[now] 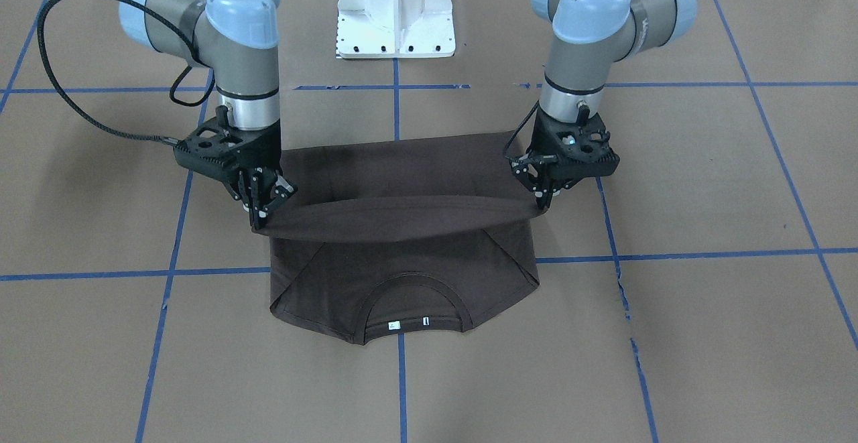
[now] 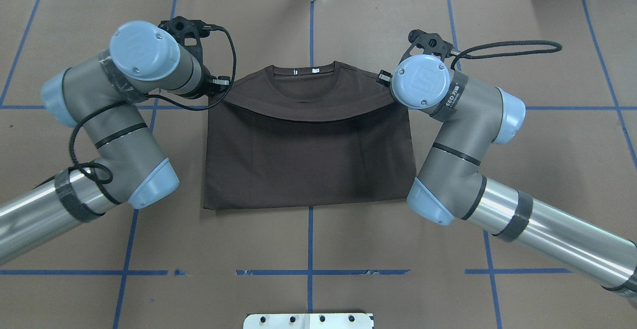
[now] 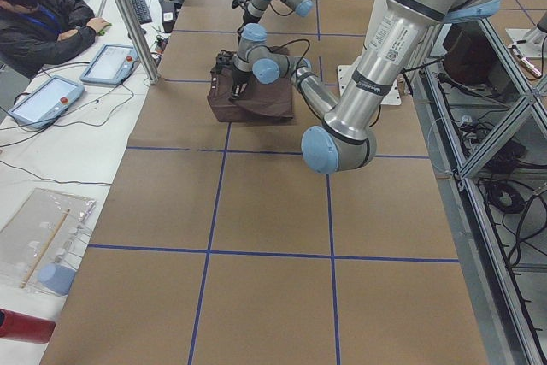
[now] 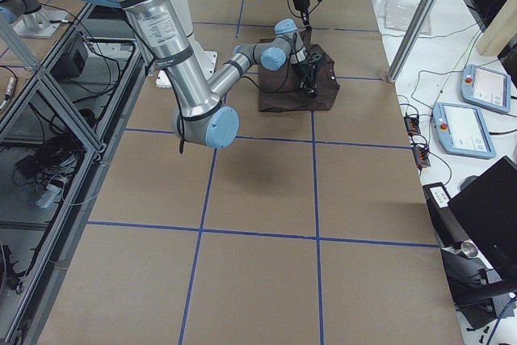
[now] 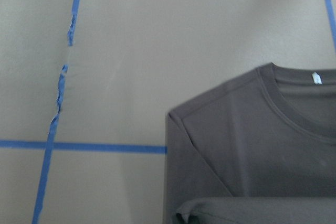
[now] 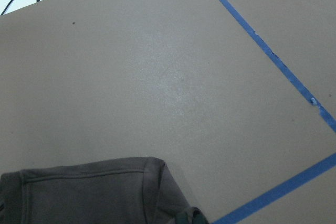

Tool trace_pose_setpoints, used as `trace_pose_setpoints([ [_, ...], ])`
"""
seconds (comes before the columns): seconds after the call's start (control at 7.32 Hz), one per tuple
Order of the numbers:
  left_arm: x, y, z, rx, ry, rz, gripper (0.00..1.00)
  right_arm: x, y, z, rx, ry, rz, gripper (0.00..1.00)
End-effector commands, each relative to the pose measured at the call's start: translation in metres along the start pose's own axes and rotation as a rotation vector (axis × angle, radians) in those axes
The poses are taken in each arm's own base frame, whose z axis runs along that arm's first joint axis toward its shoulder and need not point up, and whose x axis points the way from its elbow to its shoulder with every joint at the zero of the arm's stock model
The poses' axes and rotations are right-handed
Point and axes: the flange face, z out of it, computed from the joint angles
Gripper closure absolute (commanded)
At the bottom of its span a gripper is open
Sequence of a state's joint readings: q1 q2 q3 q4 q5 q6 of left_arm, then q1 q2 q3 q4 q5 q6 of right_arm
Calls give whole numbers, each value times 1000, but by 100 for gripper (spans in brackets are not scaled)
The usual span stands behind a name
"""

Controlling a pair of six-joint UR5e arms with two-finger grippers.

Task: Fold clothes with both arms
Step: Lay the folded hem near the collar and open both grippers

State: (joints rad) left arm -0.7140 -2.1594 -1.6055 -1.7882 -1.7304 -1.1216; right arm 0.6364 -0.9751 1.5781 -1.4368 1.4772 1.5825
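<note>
Exterior front-facing view, nearest the camera: T-shirt lies flat on worktop, collar toward the near edge, both sleeves already tucked inward. Just behind: hem raised as a taut band over the mid-body; right claw and left claw each pinch one hem corner. Farther back: cloth trails to a crease resting on the worktop. Judgement: side folds done, bottom-to-collar fold about halfway; left to do: carry hem to collar, lay flat, release

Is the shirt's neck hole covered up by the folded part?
No, the T-shirt's collar shows bare beyond the lifted edge that the left gripper and right gripper hold.
</note>
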Motion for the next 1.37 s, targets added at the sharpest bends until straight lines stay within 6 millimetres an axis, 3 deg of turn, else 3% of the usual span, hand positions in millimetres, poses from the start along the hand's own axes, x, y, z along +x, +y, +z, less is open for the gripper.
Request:
trace_pose_setpoints([
  [0.0,2,-9,30,3,-1,15,100,-2,-3,21,4,18,0,100],
  [0.41,-1,-9,36,6,-13,16,100,4,-2,37,5,48,-9,100],
  [0.68,0,-9,36,7,-12,16,100,4,-1,37,4,48,-14,96],
  [0.82,-4,-7,36,7,-8,26,27,9,15,53,6,78,-58,1],
  [0.96,-3,-8,31,27,34,43,0,11,18,62,20,49,-105,0],
  [1.09,-12,1,24,25,52,47,0,8,14,55,16,3,-199,0],
  [1.23,-17,16,0,34,91,61,0,12,11,47,4,-16,-266,0],
])
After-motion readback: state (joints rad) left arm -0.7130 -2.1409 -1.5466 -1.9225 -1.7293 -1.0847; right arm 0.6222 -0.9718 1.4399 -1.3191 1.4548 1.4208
